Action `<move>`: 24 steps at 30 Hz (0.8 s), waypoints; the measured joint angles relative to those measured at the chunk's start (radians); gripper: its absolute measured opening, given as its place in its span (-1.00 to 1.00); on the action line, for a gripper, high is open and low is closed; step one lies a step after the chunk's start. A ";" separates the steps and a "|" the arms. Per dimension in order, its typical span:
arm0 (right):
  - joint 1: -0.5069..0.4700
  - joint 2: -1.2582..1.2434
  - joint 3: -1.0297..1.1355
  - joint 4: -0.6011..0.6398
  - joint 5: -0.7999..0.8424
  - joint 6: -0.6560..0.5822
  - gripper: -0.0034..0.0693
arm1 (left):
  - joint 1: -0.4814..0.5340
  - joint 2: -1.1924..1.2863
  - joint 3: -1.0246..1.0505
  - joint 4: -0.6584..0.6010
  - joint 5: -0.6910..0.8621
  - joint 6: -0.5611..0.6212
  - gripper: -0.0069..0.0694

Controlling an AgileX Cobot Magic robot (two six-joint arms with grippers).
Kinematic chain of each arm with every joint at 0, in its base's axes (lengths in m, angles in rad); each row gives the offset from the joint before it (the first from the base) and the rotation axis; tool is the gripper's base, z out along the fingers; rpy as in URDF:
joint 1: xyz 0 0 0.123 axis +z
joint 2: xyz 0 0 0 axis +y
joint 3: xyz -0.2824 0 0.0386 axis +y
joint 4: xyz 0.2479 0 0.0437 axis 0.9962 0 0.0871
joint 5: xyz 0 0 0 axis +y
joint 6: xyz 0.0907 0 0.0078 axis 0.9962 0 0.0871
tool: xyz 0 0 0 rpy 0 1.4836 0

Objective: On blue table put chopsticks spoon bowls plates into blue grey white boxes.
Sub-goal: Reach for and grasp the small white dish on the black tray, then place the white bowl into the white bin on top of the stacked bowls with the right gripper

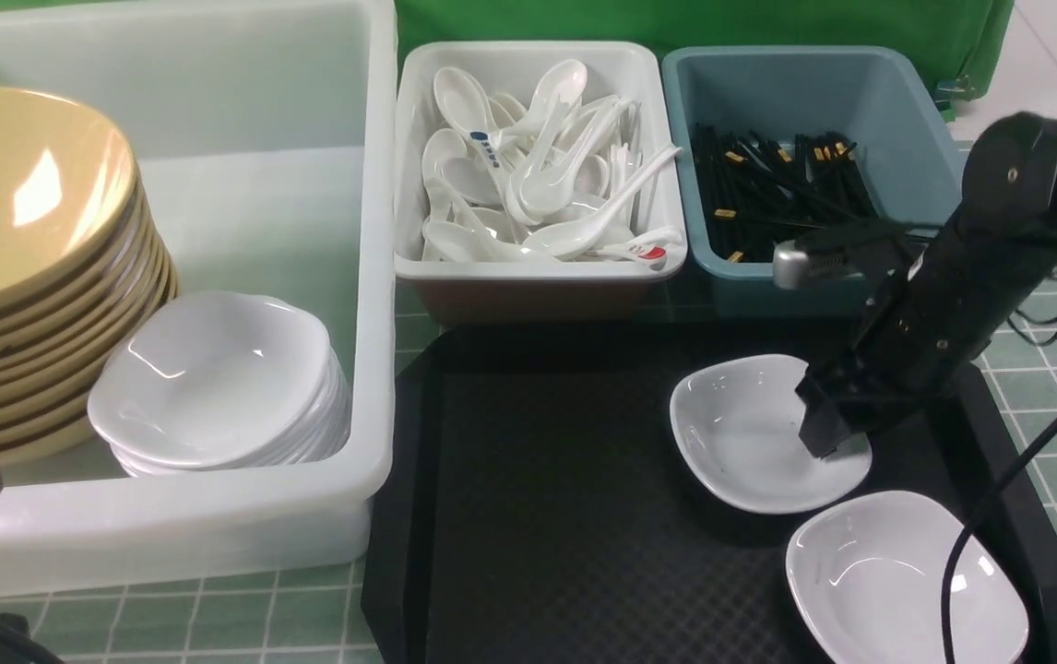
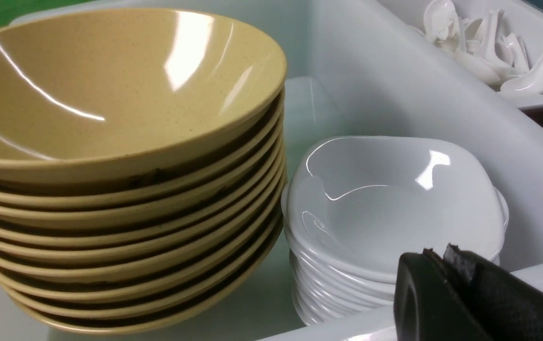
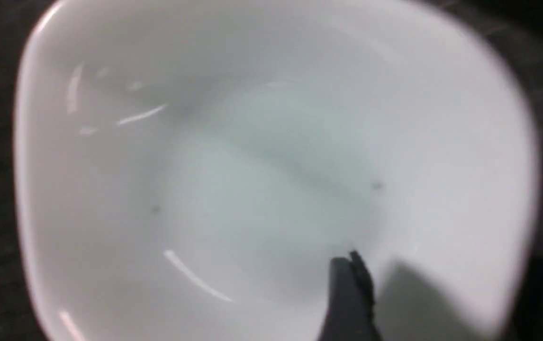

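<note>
Now, right gripper (image 1: 831,443): tip in plate (image 1: 741,433) on black tray (image 1: 538,516), mostly open, closing or not unclear
left gripper (image 2: 442,255): fingers together, left of tray

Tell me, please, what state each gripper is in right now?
Left gripper: closed, nothing seen in it.
Right gripper: mostly open, whether closing cannot be told; one finger sits inside a plate.

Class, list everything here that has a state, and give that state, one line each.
bowls, stacked in the large tub.
stacked plates, nested beside them in the tub.
spoons, piled in the white box.
chopsticks, lying in the blue-grey box.
far tray plate, upright, empty, on the black tray.
near tray plate, likewise.
left pincer, shut, empty.
right pincer, down at the far tray plate; mostly open, closing or not unclear.
</note>
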 joint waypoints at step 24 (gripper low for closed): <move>0.460 -0.266 -0.109 0.629 -0.405 -0.440 -0.69 | 0.000 -0.131 0.005 0.000 0.004 0.000 -0.81</move>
